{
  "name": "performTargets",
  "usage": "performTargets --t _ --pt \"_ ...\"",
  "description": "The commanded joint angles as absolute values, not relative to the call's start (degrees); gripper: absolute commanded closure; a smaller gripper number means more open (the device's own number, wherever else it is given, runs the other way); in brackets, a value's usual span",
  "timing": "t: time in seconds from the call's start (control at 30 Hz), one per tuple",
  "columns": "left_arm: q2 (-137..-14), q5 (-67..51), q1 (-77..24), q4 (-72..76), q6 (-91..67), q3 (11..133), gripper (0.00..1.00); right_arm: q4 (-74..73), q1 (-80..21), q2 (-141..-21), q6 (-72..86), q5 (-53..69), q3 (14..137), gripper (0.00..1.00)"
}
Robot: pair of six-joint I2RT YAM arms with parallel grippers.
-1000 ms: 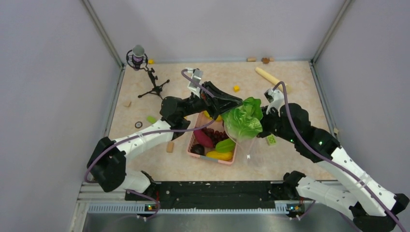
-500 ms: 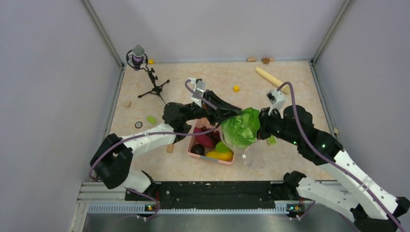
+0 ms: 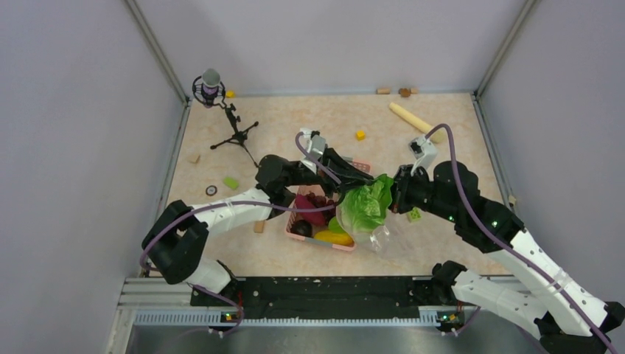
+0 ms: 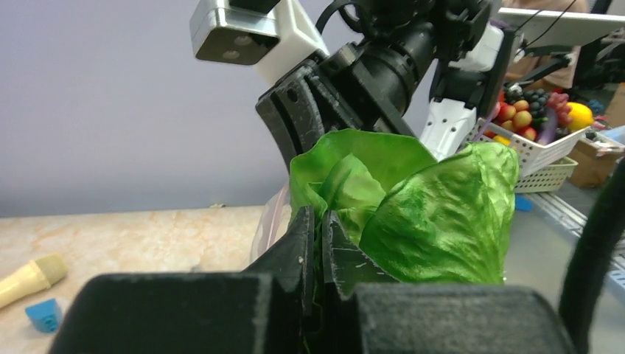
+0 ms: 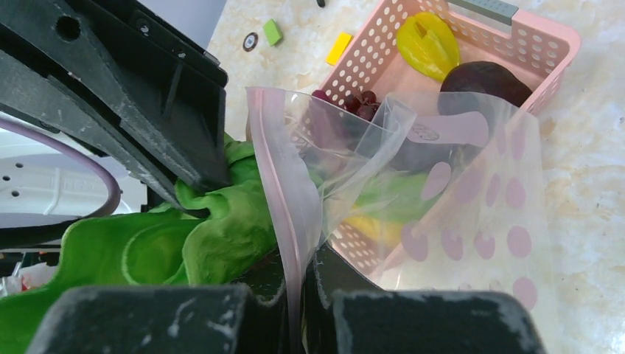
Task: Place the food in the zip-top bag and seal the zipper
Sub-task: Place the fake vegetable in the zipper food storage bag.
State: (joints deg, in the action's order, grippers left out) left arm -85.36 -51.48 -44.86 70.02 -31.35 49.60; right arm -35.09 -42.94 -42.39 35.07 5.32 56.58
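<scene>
Left hand (image 4: 318, 221), right hand (image 5: 298, 274), both clamped.

No text, label, brand or number is legible in any view.

My left tool (image 3: 366, 180) moves down with the lettuce head (image 3: 365, 206), now at the zip-top bag (image 3: 390, 237) mouth; right tool (image 3: 395, 199) edges left.

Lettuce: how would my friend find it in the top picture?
Find the pink basket mid-table. At its right edge, the left gripper pinches the lettuce beside the clear bag. It's the big, frilly, bright-green thing, larger than anything in the basket.
</scene>
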Motion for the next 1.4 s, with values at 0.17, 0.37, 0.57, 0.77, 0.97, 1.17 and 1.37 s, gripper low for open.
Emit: performTargets --t 0.17,0.37,0.57,0.77,0.97,1.17,1.37 --pt "-82.6 -36.7 -51.3 40.5 -5.8 49.3 1.0 -25.7 -42.5 -41.8 38.5 5.6 61.6 1.0" --pt "-81.8 -32.9 -51.3 40.4 -6.0 45.5 1.0 -26.8 -42.5 -40.6 37.3 0.5 62.6 1.0" --pt "-80.5 -27.3 -53.2 34.4 -0.7 42.9 1.0 -26.9 -42.5 -38.4 37.3 -4.2 62.2 1.0" --pt "-79.6 -22.1 -53.9 27.4 2.1 43.7 1.0 -27.7 -42.5 -39.1 36.8 -5.8 62.5 1.0" --pt "-78.3 -7.8 -56.7 22.7 0.4 43.5 1.0 -25.5 -42.5 -39.2 35.0 -4.5 60.9 1.0" --pt "-81.6 10.3 -60.5 15.4 -6.4 48.6 1.0 -24.4 -42.6 -40.2 34.3 -2.7 60.2 1.0" --pt "-83.2 15.4 -61.5 13.0 -9.5 48.4 1.0 -24.5 -42.5 -40.1 33.8 -3.8 60.3 1.0"
